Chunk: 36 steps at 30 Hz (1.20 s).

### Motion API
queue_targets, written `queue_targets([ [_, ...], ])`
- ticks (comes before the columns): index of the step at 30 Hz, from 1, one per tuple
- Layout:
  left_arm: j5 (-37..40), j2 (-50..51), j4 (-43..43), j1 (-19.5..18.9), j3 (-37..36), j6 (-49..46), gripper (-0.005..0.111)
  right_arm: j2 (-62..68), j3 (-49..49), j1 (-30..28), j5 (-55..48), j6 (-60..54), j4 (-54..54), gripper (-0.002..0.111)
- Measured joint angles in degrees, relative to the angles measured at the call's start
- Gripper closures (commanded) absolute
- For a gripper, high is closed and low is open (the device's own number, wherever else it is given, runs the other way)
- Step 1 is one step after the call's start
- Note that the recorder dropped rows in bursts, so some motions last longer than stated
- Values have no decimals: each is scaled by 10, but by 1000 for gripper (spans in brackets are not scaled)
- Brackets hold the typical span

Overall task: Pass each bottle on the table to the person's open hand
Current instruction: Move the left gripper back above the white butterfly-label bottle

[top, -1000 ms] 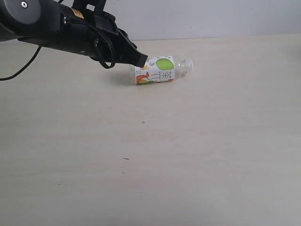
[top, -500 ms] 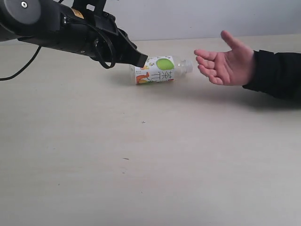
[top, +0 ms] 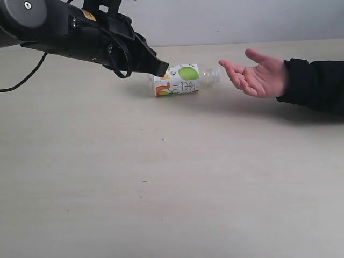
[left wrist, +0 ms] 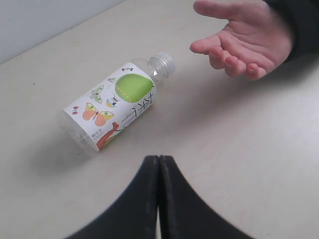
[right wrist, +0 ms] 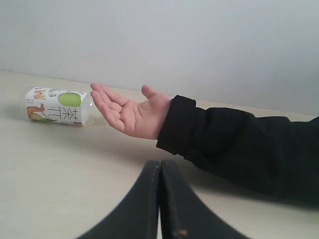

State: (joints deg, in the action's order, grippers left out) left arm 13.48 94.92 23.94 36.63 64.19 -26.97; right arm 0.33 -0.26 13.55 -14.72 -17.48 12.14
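The bottle [top: 180, 79] lay sideways on the table [top: 215, 188] between the hand [top: 258, 78] and the left gripper [left wrist: 158, 162], closed and empty. It looked light, thin-walled and slick; best gripped across the label [left wrist: 117, 107].

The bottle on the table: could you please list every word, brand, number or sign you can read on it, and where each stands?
"茶π": large dark characters down the label of the bottle, beside the green spot.
Small print at the label's edges, near the butterflies: too small to read.
Nothing else in these views carries readable text.
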Motion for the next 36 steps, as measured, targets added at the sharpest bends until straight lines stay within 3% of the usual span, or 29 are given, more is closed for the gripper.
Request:
queue_targets([
  [12, 0, 0, -30, 0, 0, 0, 107, 0, 0, 0, 0, 0, 0, 108],
  [18, 15, 0, -67, -3, 47, 0, 107, 0, 0, 0, 0, 0, 0, 108],
  [22, 81, 24, -76, -23, 138, 0, 107, 0, 0, 0, 0, 0, 0, 108],
  [28, 244, 123, -95, -64, 328, -12, 107, 0, 0, 0, 0, 0, 0, 108],
  [32, 343, 211, -100, -74, 439, -47, 107, 0, 0, 0, 0, 0, 0, 108],
  [36, 387, 287, -101, -74, 524, -74, 107, 0, 0, 0, 0, 0, 0, 108],
])
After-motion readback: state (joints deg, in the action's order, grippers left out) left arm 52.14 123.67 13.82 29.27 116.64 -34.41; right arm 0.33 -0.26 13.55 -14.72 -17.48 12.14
